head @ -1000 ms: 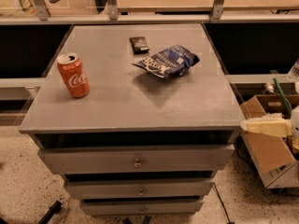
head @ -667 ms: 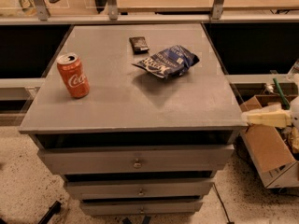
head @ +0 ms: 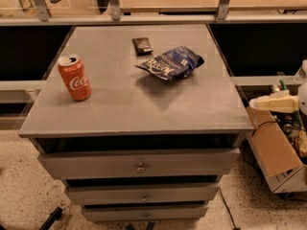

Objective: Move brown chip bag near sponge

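Gripper (head: pixel 268 103) hangs off the cabinet's (head: pixel 129 114) right edge; open or closed, can't tell. Chip bag (head: pixel 169 63) (looks blue here) should be light, crinkly, slippery. Pinch a raised fold gently.

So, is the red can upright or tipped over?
Upright: the red can stands on its base near the left edge of the cabinet top, lid up. The gripper hangs beyond the right edge.
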`<state>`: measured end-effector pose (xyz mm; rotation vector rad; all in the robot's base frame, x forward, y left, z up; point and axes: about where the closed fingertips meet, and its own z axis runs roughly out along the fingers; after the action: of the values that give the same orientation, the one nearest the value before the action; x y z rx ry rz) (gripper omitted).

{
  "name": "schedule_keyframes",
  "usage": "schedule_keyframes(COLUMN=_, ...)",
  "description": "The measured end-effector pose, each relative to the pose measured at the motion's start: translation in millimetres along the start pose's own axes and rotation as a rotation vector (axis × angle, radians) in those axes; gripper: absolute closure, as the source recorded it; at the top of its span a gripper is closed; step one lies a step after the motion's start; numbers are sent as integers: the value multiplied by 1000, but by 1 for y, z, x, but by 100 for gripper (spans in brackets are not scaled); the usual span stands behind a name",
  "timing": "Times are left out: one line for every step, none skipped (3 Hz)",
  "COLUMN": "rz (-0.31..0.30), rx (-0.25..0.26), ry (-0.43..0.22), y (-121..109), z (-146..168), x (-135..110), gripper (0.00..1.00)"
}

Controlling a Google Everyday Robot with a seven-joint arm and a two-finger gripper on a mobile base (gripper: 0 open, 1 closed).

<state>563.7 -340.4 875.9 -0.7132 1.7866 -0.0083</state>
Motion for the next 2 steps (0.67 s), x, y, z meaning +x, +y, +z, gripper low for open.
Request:
schedule_keyframes(rz=3, rx=16, ry=-24, y=-15, z=6, x=-9, gripper=0)
schedule_keyframes(rz=42, rx=20, ry=-68, y=-27, z=9, x=-18, gripper=0)
